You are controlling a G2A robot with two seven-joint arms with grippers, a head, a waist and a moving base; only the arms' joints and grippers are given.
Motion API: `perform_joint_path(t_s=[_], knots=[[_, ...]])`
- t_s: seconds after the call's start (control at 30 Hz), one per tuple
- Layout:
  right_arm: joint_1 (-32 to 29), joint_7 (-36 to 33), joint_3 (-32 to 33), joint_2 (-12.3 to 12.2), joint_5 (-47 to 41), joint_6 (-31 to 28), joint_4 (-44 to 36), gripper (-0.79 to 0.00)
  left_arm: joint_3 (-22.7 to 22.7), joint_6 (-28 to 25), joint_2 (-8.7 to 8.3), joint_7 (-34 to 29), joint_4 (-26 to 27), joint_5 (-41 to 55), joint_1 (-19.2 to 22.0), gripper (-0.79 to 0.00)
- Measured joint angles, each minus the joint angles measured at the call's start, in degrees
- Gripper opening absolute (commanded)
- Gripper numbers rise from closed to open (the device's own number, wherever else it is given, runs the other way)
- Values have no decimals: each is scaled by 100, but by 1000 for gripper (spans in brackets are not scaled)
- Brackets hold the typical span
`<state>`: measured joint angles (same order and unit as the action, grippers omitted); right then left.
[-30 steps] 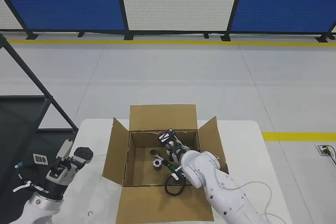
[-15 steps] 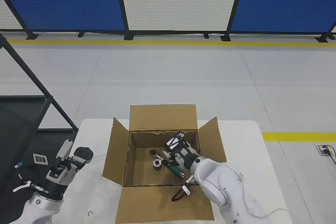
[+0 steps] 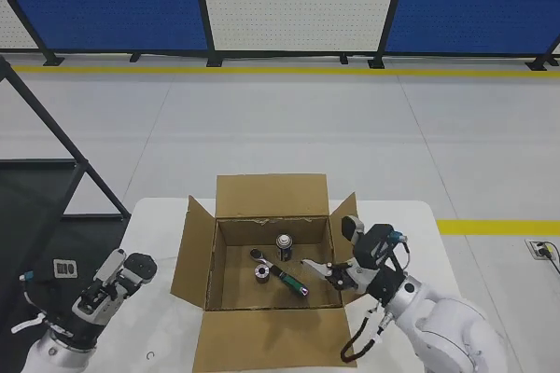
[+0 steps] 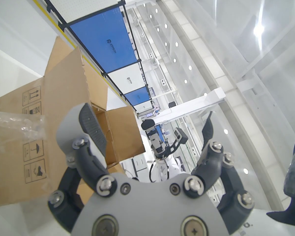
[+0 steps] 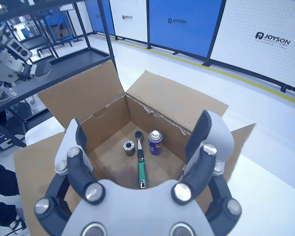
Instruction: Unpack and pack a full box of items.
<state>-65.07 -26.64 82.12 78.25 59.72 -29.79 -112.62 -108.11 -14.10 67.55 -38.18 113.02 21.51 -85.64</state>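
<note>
I see the open cardboard box [image 3: 271,194] in the middle of the white table [image 3: 406,219], flaps spread. On its floor a blue spray can [image 5: 154,143] stands upright near the back wall. A green-handled ratchet wrench [image 5: 140,158] lies just beside it, with a short metal cylinder [image 5: 129,148] by the wrench's head. My right gripper [image 5: 141,120] hangs over the box's right edge, jaws wide and empty. The left gripper [image 4: 147,112], also wide, sits off the box's left side.

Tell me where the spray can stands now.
In the top view the spray can stands upright inside the cardboard box, near its far wall, to the right of the head of the ratchet wrench and the metal socket.
</note>
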Motion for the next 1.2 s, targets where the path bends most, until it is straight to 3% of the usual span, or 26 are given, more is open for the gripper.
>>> perform_joint_path(t_s=[0.27,0.4,0.57,0.73,0.93,1.07,1.2], knots=[[-534,39,806,-118,-803,-120,-169,0,-276,-337,-91,-1080,87,-73,-328,0],[-511,-487,1059,-183,-1321,-68,117,0,-386,-416,-127,-1312,76,-17,-376,0],[-499,-522,1068,-186,-1336,-29,131,0,-427,-312,-118,-597,27,-290,-341,0],[-500,-524,1068,-186,-1336,-31,131,0,-189,-233,-79,368,99,-738,-313,0],[-467,-626,1019,-211,-1580,47,202,0,-65,-323,-75,601,145,-973,-378,0],[-230,-1234,1057,-262,-2150,310,354,0,-57,-348,-77,669,135,-960,-419,0],[104,-1920,1036,-305,-2576,929,565,0,-14,-394,-76,733,156,-924,-445,0]])
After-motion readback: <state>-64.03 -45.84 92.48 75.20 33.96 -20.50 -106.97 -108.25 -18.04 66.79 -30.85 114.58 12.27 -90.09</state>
